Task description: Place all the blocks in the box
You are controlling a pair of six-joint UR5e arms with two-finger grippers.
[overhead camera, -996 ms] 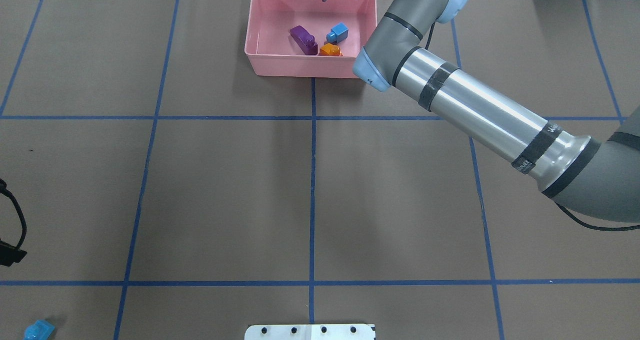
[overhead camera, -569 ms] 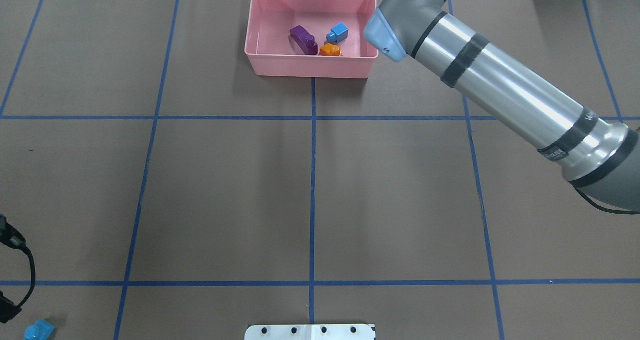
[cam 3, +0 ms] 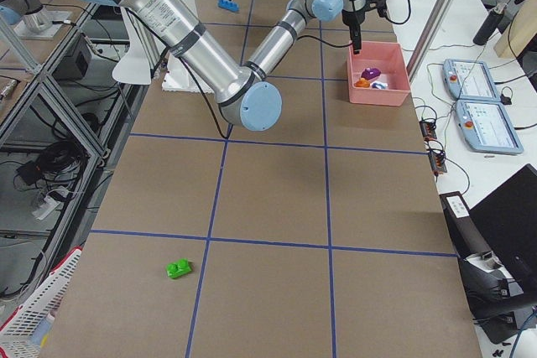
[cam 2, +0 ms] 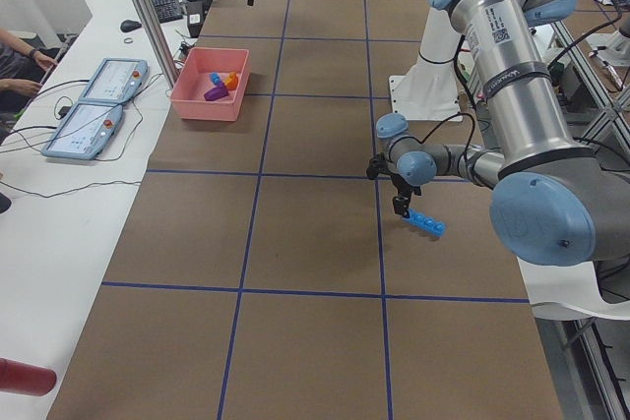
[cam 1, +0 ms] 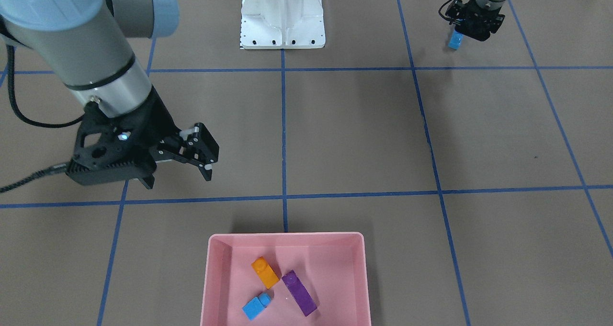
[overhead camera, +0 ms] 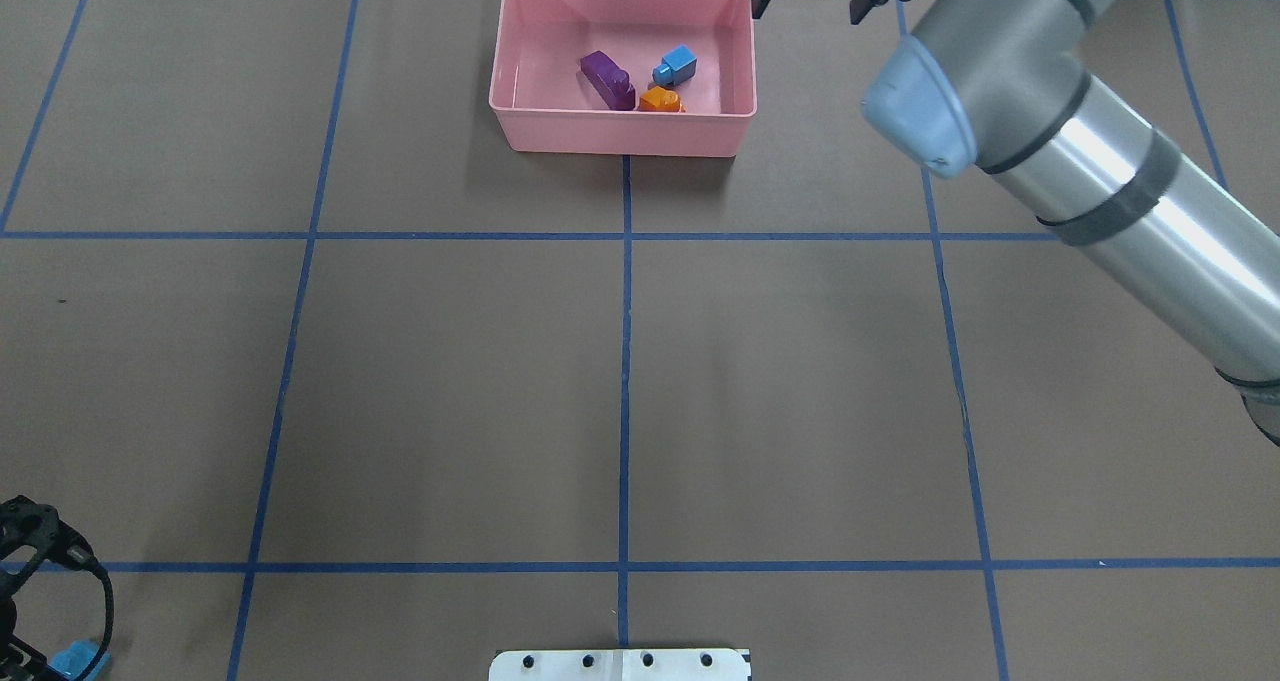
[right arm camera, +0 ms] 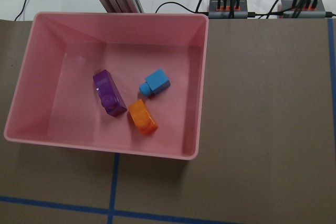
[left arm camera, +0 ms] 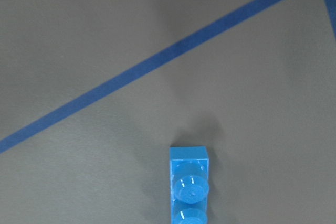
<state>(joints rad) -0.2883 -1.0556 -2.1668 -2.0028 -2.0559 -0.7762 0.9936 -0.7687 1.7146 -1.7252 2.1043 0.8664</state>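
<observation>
Pink box [right arm camera: 121,17] with purple brick [right arm camera: 109,99], orange brick [right arm camera: 143,117], small blue brick [right arm camera: 156,82]; long blue brick [cam 2: 427,224], green brick [cam 3: 179,269] outside.

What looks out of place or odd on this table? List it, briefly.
Nothing is spilled or damaged. Two blocks lie outside the box: the long blue block on the table by the left hand, and the green block alone near the table's end on the robot's right.

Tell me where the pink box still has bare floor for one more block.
Bare floor lies between the purple block and the box wall on the robot's left, and along the far wall. Crowded: beside it toward the right, with the small blue block and orange block.
</observation>
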